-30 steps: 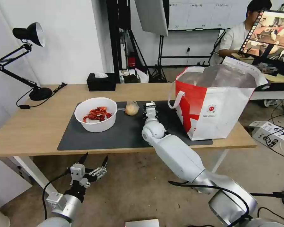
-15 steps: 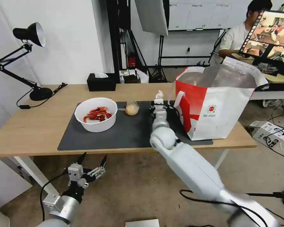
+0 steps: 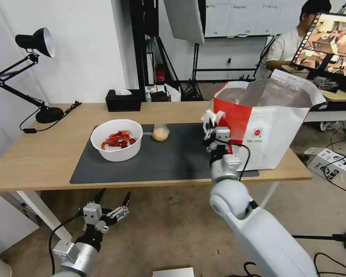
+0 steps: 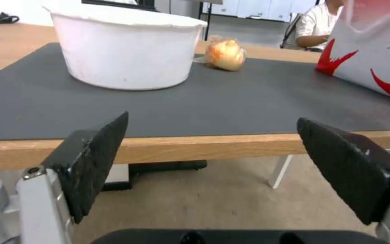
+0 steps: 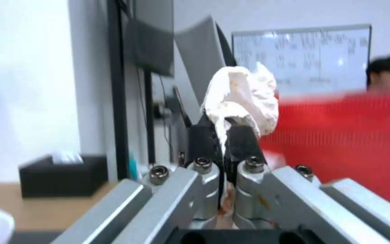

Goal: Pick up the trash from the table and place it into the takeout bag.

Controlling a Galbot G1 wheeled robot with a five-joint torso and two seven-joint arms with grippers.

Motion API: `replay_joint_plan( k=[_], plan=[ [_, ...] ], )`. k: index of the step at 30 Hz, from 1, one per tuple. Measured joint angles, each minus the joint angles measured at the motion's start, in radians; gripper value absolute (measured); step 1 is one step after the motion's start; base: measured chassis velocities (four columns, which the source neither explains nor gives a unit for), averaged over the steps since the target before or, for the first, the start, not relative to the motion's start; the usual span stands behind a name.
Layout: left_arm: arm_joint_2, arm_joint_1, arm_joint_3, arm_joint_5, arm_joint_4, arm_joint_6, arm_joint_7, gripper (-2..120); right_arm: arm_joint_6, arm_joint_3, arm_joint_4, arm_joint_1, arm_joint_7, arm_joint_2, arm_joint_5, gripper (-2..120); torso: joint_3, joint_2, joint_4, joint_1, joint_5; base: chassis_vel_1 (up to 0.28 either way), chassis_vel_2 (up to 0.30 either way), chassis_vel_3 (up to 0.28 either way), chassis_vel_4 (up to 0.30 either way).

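Now the right claw (image 3: pixel 211 122) pinches the crumpled white tissue (image 5: pixel 242 96) up beside the takeout bag (image 3: pixel 273 130). In front of the table's near edge, the left claw (image 3: pixel 113 198) waits, spread wide.

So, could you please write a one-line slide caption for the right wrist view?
Right gripper shut on a crumpled white tissue, raised beside the red takeout bag.
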Motion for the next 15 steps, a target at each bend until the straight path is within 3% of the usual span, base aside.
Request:
replay_joint_plan(
  k=[8, 15],
  plan=[
    [0.000, 0.016, -0.008, 0.004, -0.023, 0.000, 0.000, 100, -0.001, 0.020, 0.003, 0.091, -0.003, -0.054, 0.062, 0, 0.000, 0.000, 0.0002, 0.000, 0.0000, 0.000, 0.000, 0.000, 0.000],
    [-0.006, 0.028, -0.010, 0.005, -0.032, 0.003, 0.000, 100, -0.101, 0.038, -0.054, 0.216, 0.055, -0.136, 0.088, 0, 0.000, 0.000, 0.0002, 0.000, 0.0001, 0.000, 0.000, 0.000, 0.000]
  ],
)
